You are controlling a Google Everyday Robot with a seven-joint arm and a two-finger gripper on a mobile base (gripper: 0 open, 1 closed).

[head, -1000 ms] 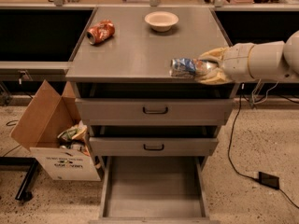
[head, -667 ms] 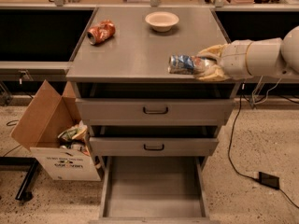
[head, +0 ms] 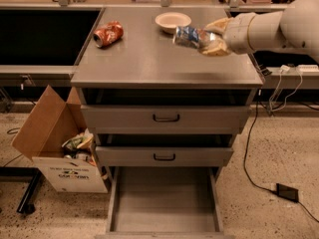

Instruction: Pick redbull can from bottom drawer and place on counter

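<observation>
- Camera view, upper right of the frame: two-finger gripper (head: 204,38) on a white arm (head: 269,26), clamped shut around the small slim silver-and-blue redbull can (head: 185,35).
- Can held roughly on its side over the right part of the broad flat grey metal counter (head: 149,63), just beside the shallow cream bowl (head: 173,21), apparently not yet resting on the surface.
- Deep grey metal bottom drawer (head: 164,203), bottom centre, pulled out, no can on its floor.
- Step judged: lift and carry done, placing in hand.
- Next: lowering onto bare grey top, clear of the bowl and well apart from the dented orange-red can (head: 108,34) at upper left.
- Releasing only once supported; round side down, likely to roll.
</observation>
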